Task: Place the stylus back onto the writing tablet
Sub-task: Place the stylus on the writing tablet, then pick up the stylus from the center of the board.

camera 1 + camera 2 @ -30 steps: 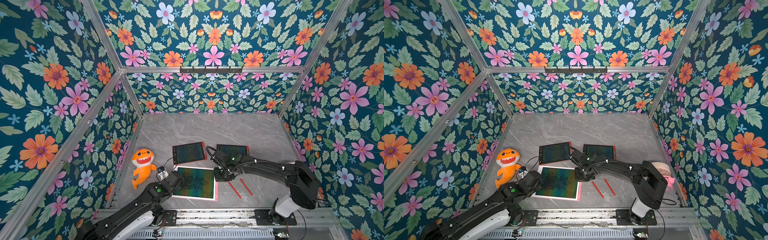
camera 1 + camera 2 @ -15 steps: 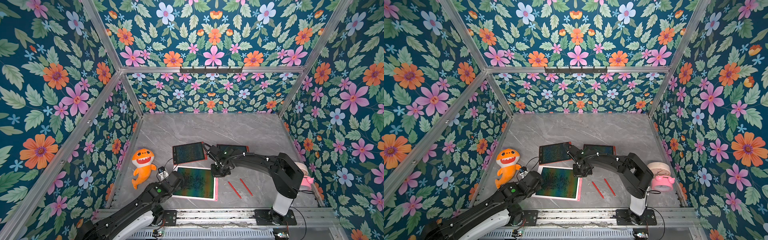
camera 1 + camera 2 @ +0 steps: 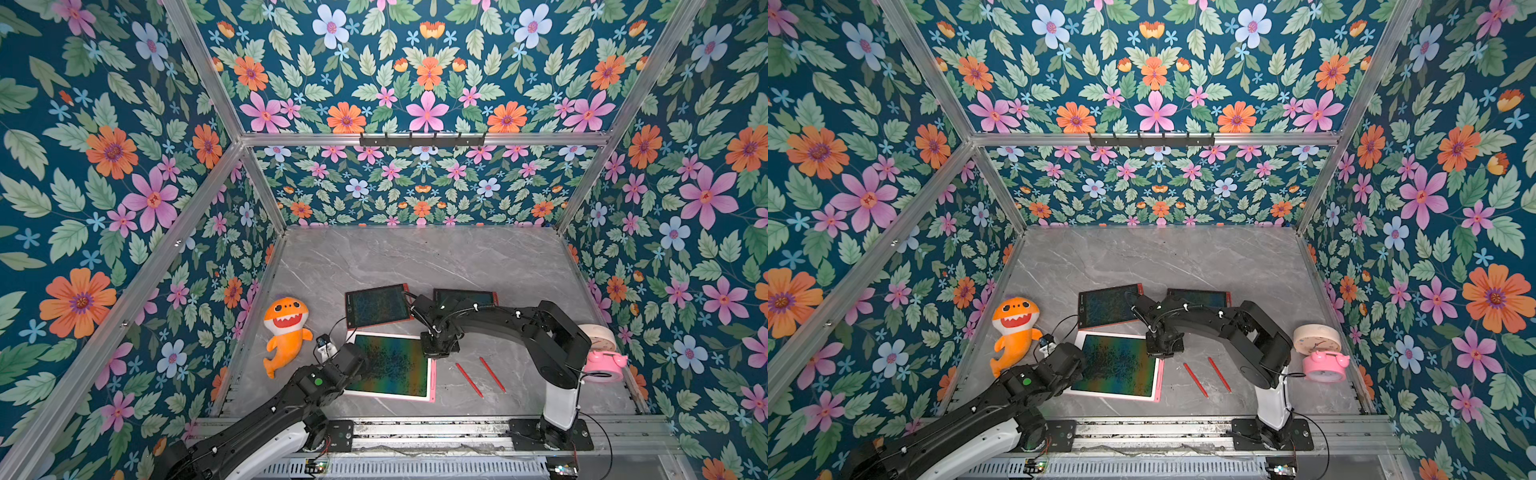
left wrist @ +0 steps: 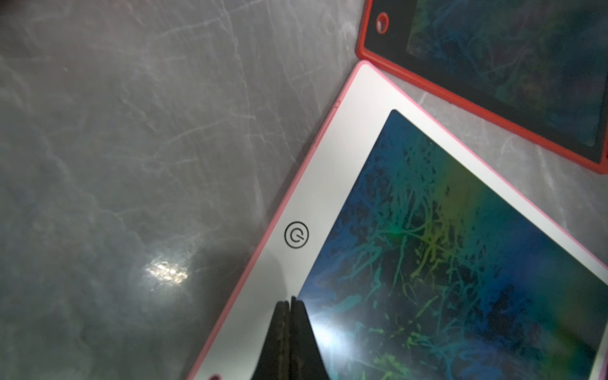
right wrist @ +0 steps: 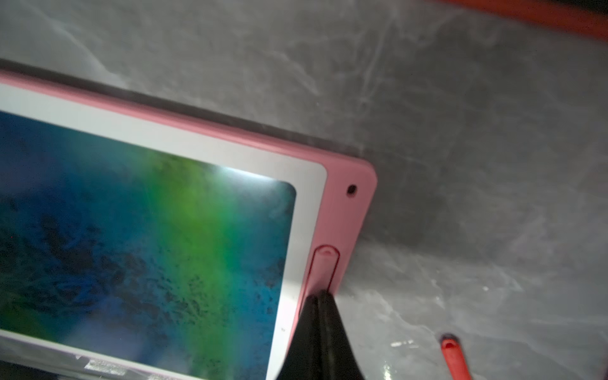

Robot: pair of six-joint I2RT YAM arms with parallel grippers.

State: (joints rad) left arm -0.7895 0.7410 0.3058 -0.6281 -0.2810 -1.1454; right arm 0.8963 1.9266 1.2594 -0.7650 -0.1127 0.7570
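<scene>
Red styluses (image 3: 1195, 380) beside tablet (image 3: 1121, 370) (apart)

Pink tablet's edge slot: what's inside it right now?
A pink stylus lies there, in the edge of the pink tablet; only its rounded end shows. The shut right tool covers the rest, so full seating cannot be confirmed.

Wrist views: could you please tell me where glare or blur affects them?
Left wrist: sharp enough, with a bright glare patch on the table and another on the pink tablet screen; right wrist: soft throughout, screen corner glared, red stylus blurred.
</scene>
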